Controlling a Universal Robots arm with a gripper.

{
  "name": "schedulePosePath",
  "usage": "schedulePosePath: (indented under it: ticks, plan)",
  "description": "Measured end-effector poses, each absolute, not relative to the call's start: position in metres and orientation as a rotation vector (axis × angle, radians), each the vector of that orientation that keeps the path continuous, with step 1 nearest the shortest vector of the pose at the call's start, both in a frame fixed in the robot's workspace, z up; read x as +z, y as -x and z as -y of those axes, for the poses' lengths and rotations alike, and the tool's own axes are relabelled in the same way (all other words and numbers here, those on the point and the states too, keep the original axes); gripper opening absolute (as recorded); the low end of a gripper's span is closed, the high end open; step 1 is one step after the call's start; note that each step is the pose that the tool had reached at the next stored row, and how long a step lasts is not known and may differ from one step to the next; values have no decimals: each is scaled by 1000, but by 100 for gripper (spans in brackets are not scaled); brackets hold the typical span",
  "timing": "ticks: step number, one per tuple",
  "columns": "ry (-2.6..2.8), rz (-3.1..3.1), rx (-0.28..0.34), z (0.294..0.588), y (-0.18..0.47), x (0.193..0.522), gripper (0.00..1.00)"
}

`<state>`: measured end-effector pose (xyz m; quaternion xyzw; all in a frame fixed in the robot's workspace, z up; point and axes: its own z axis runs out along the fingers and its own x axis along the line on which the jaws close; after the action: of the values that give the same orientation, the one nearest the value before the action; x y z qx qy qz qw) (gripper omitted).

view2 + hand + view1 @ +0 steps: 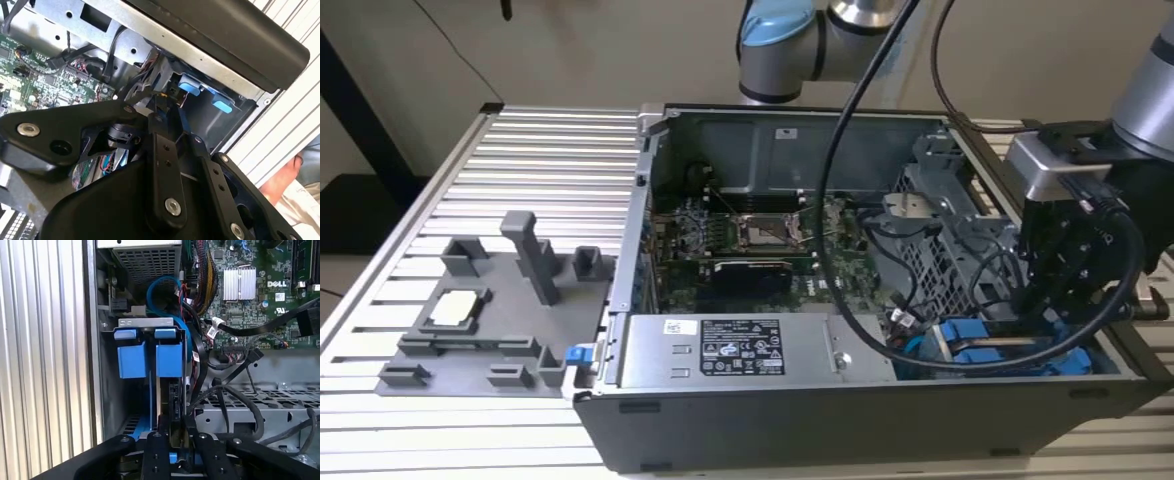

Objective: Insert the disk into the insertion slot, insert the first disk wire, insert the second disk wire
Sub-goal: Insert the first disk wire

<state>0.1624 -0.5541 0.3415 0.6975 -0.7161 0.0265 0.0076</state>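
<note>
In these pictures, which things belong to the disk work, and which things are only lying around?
Belong to the job: the gripper, the disk in its blue carrier, the black wires beside it, the computer case.
Just lying about: the grey tray, the power supply box, a person's hand.

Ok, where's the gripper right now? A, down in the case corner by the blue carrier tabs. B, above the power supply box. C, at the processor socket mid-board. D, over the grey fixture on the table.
A: in the exterior view the gripper sits low inside the computer case at that view's right, beside the blue carrier tabs.
</note>
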Motion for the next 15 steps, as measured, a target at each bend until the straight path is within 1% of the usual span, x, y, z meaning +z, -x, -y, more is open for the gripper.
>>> schedulePosePath:
  ticks: [11, 15]
  plan:
    - [-2180, 2239, 83, 554, -162, 391, 26]
    - [-2181, 2239, 83, 554, -162, 392, 26]
